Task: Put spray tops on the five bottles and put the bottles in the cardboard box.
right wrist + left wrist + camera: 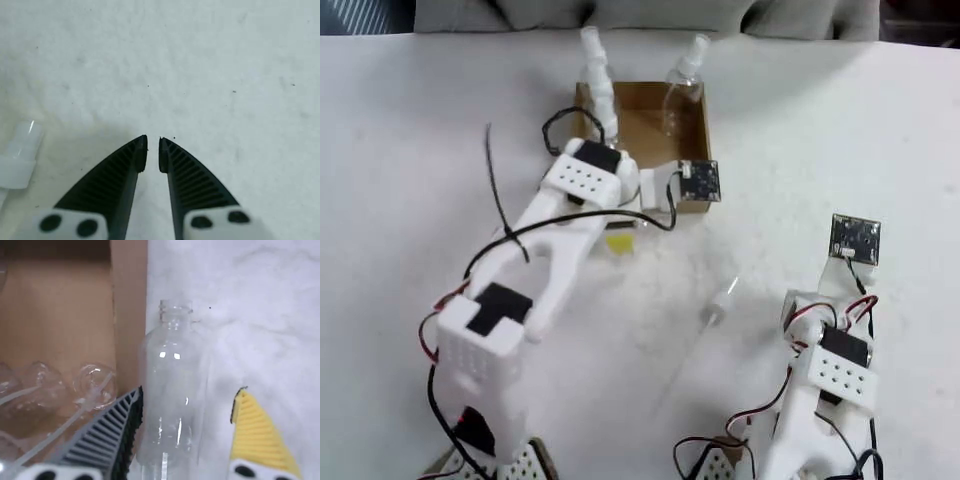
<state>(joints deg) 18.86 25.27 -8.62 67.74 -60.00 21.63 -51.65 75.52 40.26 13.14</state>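
A clear bottle (172, 390) without a top lies just outside the cardboard box wall (129, 315), its open neck pointing away from the wrist camera. My left gripper (189, 394) is open around it, the dark finger (117, 432) against its side and the yellow finger (255, 432) a little apart. From above, this gripper (620, 238) is at the front edge of the box (692, 150). Capped bottles (596, 80) (684, 78) stand in the box. A loose spray top (723, 298) (20, 155) with its tube lies on the table. My right gripper (153, 151) (803, 312) is shut and holds nothing, beside that top.
Several more clear bottles with tubes (60, 390) lie inside the box. The white table (410, 130) has free room on both sides of the box. Cables (505, 215) trail over the left arm. A grey sofa edge (650, 12) runs behind the table.
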